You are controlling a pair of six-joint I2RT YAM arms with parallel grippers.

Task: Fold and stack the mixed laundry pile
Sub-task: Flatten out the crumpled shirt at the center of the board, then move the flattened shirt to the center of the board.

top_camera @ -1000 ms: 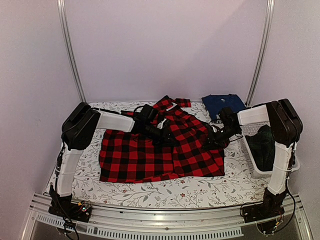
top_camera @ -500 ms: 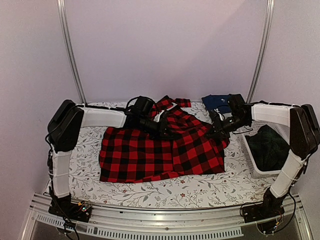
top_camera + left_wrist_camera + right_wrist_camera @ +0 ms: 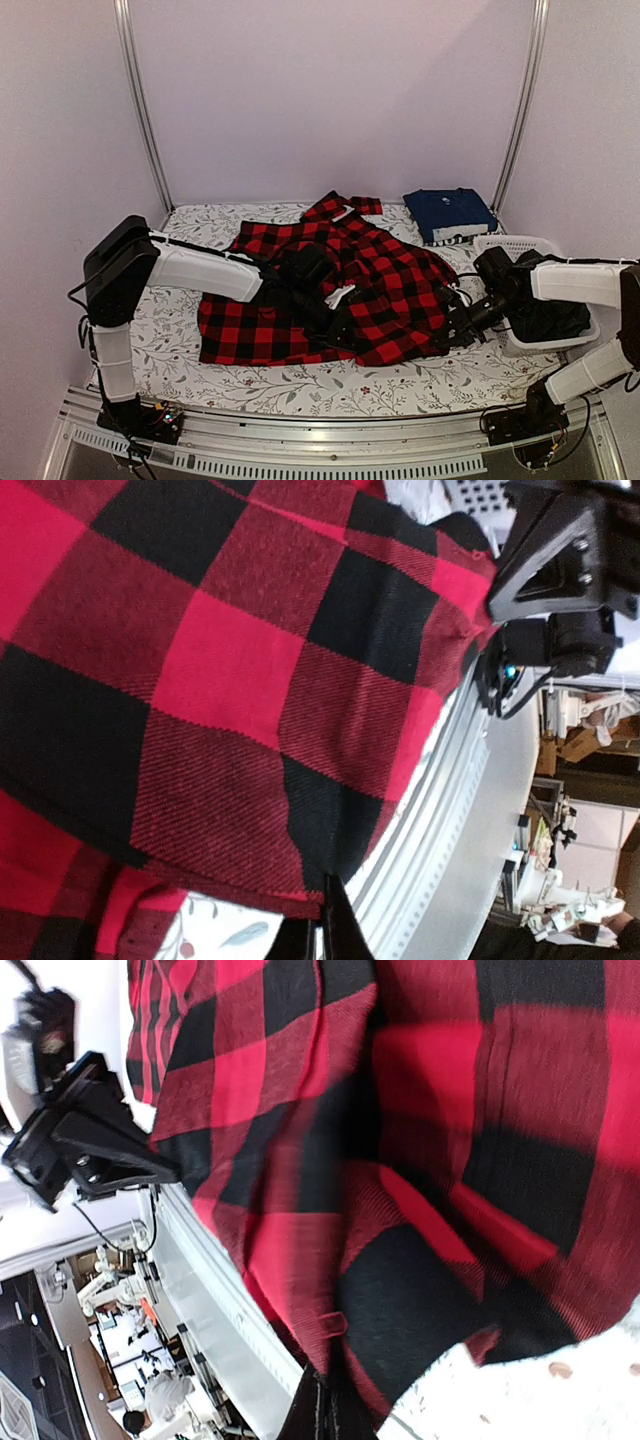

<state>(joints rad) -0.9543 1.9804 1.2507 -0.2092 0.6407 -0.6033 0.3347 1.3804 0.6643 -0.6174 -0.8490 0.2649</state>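
Your left gripper and right gripper are both pinched tight on the near edge of the checked shirt, which lies crosswise on the flowered cloth, its bulk stretching away beyond them.

Cloth: lying flat over the table, showing its leaf-and-flower print at 6 and 9 o'clock.
Basket: white lattice, sitting on the cloth at 3 o'clock.
Rail: running side to side at 6 o'clock, just beside the cloth's near edge.
Left pole and right pole: rising at 11 and 1 o'clock.
Wall: standing pale lilac at 12 o'clock.
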